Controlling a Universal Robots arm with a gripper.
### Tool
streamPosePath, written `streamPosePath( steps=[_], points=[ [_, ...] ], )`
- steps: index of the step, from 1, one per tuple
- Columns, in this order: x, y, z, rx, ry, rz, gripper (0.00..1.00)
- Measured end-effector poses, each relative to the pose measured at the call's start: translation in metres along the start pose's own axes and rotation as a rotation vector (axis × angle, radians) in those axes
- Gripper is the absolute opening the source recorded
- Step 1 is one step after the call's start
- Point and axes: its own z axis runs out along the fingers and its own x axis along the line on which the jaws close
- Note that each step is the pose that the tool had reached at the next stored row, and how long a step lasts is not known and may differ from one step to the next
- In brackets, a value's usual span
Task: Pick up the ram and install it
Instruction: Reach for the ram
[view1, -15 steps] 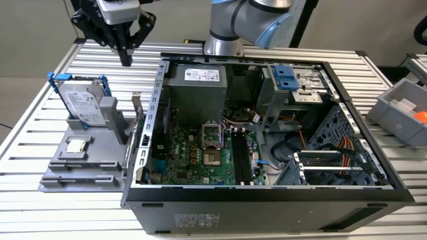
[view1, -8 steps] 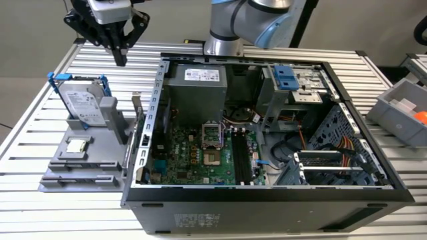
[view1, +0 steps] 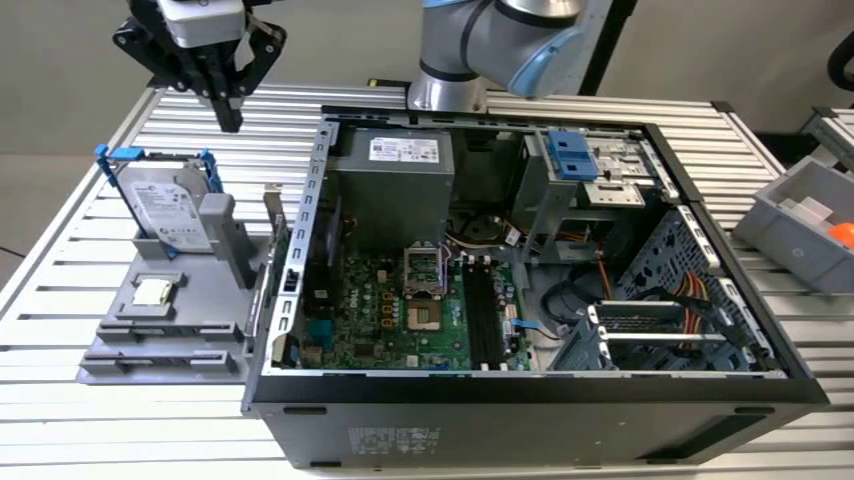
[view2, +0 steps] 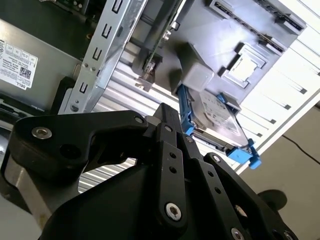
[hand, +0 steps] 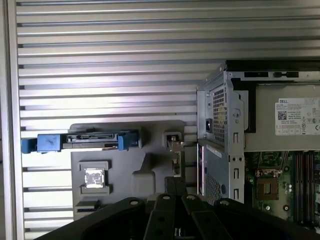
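fingers (view1: 230, 108) pressed together, empty, well apart from ram (view1: 274, 215) upright in grey holder (view1: 160, 345) beside case (view1: 534, 405)

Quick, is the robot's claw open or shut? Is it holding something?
Gripper: shut, holding nothing that can be seen.

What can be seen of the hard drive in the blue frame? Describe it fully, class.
The hard drive is a flat silver metal box with a white label on its broad face, clipped in a blue plastic frame with tabs jutting at its top corners. It stands on edge in the grey holder on the slatted table, at the exterior view's left of the open computer case. The gripper hangs above, apart from it.
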Motion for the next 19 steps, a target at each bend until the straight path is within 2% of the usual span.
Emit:
streamPosePath(
  steps=[19],
  points=[
    [0.0255,-0.0008,-0.0004,0.0001,0.0036,0.0,0.0]
  ],
)
